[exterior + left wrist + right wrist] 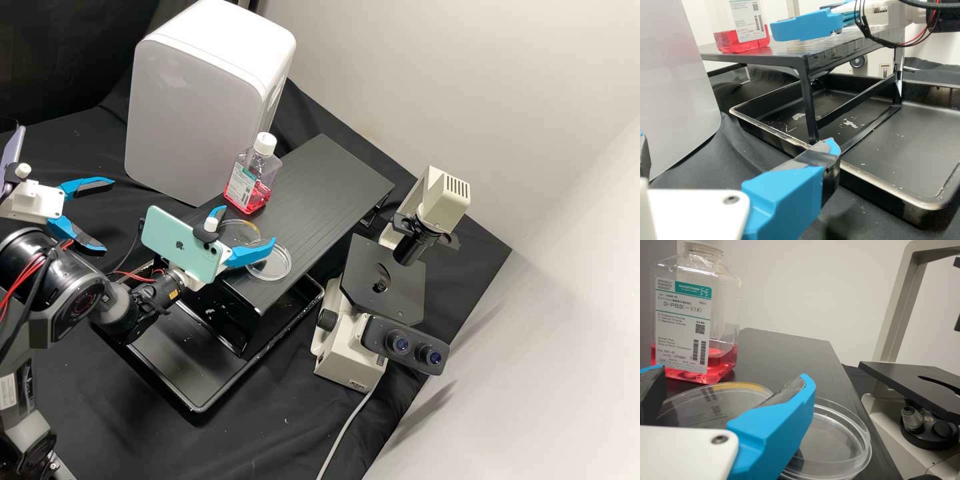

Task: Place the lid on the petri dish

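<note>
Black ribbed rack (320, 180) is standing in a shallow tray (193, 373) on the counter, carrying both dish halves on its near end. Right gripper (245, 228) is hanging low over that end with fingers spread wide, straddling the yellow-rimmed half (710, 402). Can't tell if the pads are touching its rim. Clear half (273, 261) is lying just beside it at the rack's near corner; their rims are looking close, maybe touching. Judging by the straddle, the gripper is lining up a rim grasp, so the yellow-rimmed half is probably the lid and the clear half the petri dish. That's a short carry across the rack. Pink-liquid bottle (250, 177) is standing farther back on the rack, clear of that path. Left gripper (105, 215) is sitting well off the rack's near end, fingers spread and holding nothing, likely parked out of the way.
</note>
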